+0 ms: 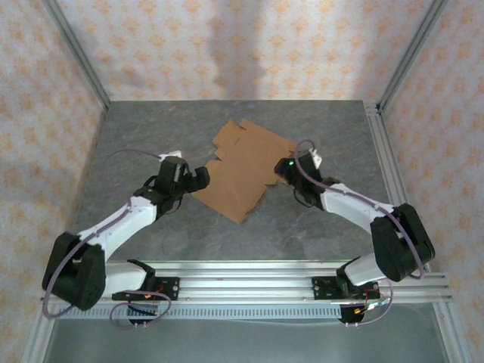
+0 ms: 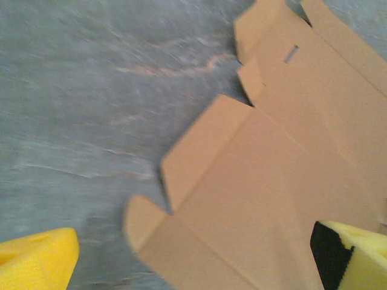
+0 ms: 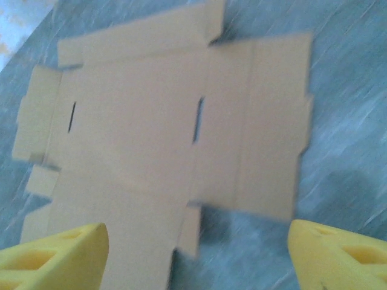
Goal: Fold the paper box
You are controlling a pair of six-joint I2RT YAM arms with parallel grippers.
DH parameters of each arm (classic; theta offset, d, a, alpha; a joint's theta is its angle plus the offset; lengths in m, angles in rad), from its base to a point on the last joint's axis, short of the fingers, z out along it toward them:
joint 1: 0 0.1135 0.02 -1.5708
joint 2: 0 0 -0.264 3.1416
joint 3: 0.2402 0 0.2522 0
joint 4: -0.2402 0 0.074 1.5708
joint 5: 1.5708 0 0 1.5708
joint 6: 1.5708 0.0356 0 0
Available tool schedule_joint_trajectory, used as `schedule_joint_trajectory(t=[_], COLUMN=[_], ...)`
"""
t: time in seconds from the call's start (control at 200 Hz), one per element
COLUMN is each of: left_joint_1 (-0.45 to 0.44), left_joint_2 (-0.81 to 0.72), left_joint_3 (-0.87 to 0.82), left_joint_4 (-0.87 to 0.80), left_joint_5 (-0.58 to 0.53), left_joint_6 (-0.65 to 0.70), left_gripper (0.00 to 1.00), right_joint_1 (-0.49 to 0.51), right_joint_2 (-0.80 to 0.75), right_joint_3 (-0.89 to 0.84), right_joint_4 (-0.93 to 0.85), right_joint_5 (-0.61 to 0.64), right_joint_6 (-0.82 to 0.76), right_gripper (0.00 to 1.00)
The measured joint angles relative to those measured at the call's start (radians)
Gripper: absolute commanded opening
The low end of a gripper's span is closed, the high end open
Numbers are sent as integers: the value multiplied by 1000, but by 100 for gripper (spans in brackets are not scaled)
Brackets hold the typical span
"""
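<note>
Paper box (image 1: 246, 170), an unfolded sheet of plain brown cardboard, lies near the centre of the top view, between the two grippers.

The left gripper (image 1: 198, 178) sits just beside the sheet's left edge, and the right gripper (image 1: 283, 172) sits at its right edge, with a small green light on the gripper itself. Both stand wide apart and hold nothing.

In the left wrist view, the left gripper (image 2: 196, 260) shows one yellow fingertip (image 2: 36, 260) at the lower left over bare table. The other is at the lower right, over the cardboard. Whether it touches the sheet cannot be told. The paper box (image 2: 272, 181) fills the right half of this frame, running to the upper right.

In the right wrist view, the right gripper (image 3: 196, 257) has one yellow fingertip (image 3: 54, 257) at the lower left, overlapping the sheet's lower edge. The other is at the lower right, over bare table. The paper box (image 3: 157, 121) spreads across the upper and middle frame.

The sheet is die-cut, with small rounded and square flaps along its sides and straight creases between its panels. Two narrow dark slots cut through the middle panels. It carries no print.

It rests on a grey marbled table (image 1: 151, 144).
</note>
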Motion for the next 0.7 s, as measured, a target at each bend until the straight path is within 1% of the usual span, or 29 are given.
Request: schedule_joint_trajectory(t=[0.075, 0.155, 0.2, 0.245, 0.285, 0.305, 0.355, 0.44, 0.52, 0.586, 0.701], left_joint_1=[-55, -124, -152, -167, -171, -170, -168, -167, -166, -166, -151], left_joint_2=[82, 180, 230, 277, 319, 340, 389, 464, 515, 542, 549], left_joint_3=[54, 136, 179, 213, 235, 247, 267, 300, 319, 327, 335], left_joint_4=[7, 11, 16, 19, 21, 21, 18, -3, -36, -61, -71], left_joint_5=[21, 37, 48, 61, 72, 75, 79, 87, 90, 91, 101], left_joint_6=[-57, -104, -131, -155, -176, -185, -208, -216, -218, -213, -200], left_gripper=[100, 99, 95, 88, 78, 74, 71, 60, 55, 54, 53], right_joint_1=[-77, -124, -138, -152, -163, -171, -192, -233, -271, -298, -335], right_joint_2=[25, 81, 117, 154, 186, 204, 251, 343, 445, 526, 650], right_joint_3=[49, 133, 180, 228, 266, 285, 336, 438, 561, 660, 809], right_joint_4=[-34, -71, -80, -86, -92, -97, -112, -151, -219, -271, -366], right_joint_5=[-53, -106, -134, -161, -184, -201, -239, -302, -348, -395, -500], right_joint_6=[-82, -166, -208, -245, -270, -284, -317, -375, -433, -482, -577], right_gripper=[84, 87, 87, 86, 86, 86, 86, 87, 88, 87, 83])
